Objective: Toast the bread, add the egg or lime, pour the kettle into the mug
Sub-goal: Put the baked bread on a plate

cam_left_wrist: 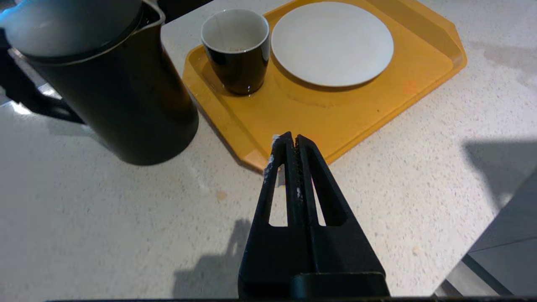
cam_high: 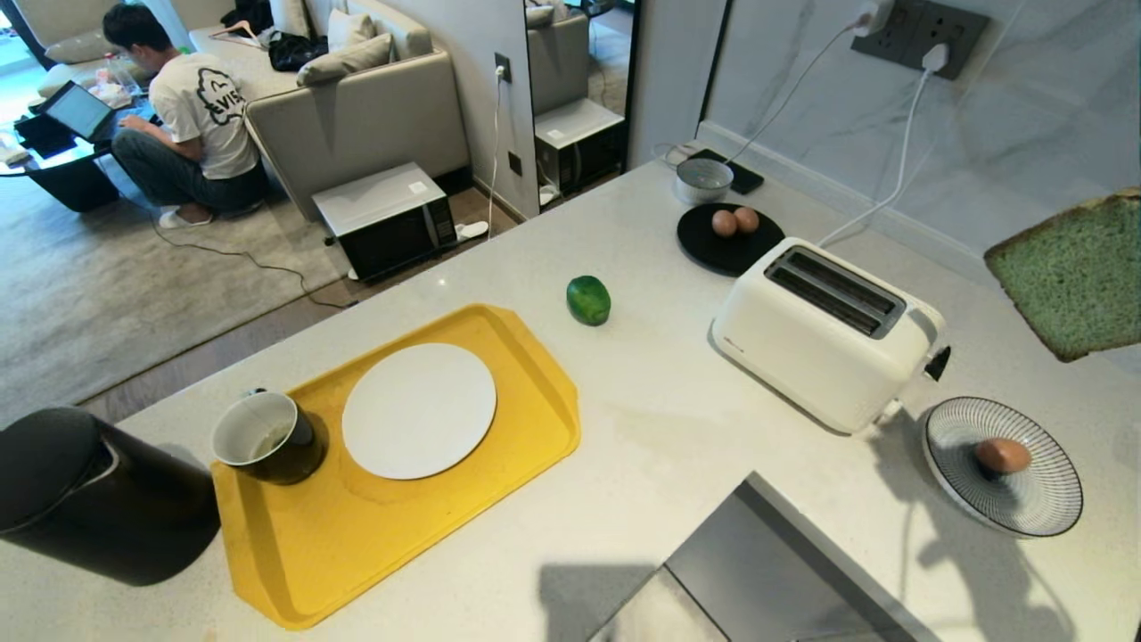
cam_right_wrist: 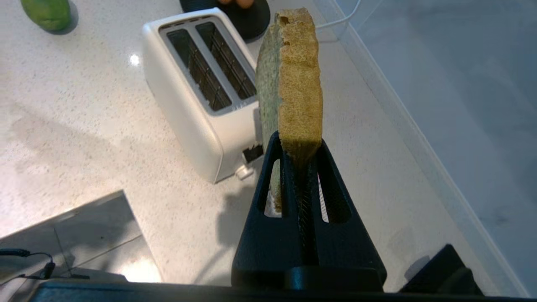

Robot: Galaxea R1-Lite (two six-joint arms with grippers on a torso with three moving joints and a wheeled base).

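While the right gripper point(cam_right_wrist: 301, 157) has its fingers clamped on the bread point(cam_right_wrist: 295, 79), holding the slice on edge in the air, the toaster point(cam_high: 824, 334) stands on the tabletop point(cam_high: 651, 464) toward nine o'clock of it in the head view. Slice and slots run roughly parallel, so I judge a sideways carry and a lowering come next. By the kettle point(cam_left_wrist: 105, 84), the left gripper point(cam_left_wrist: 291, 144) hangs closed and empty.

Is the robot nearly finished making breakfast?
Not yet. The right hand holds the bread up near the toaster, whose slots are empty. The lime still sits on the counter, and the kettle hasn't filled the mug.
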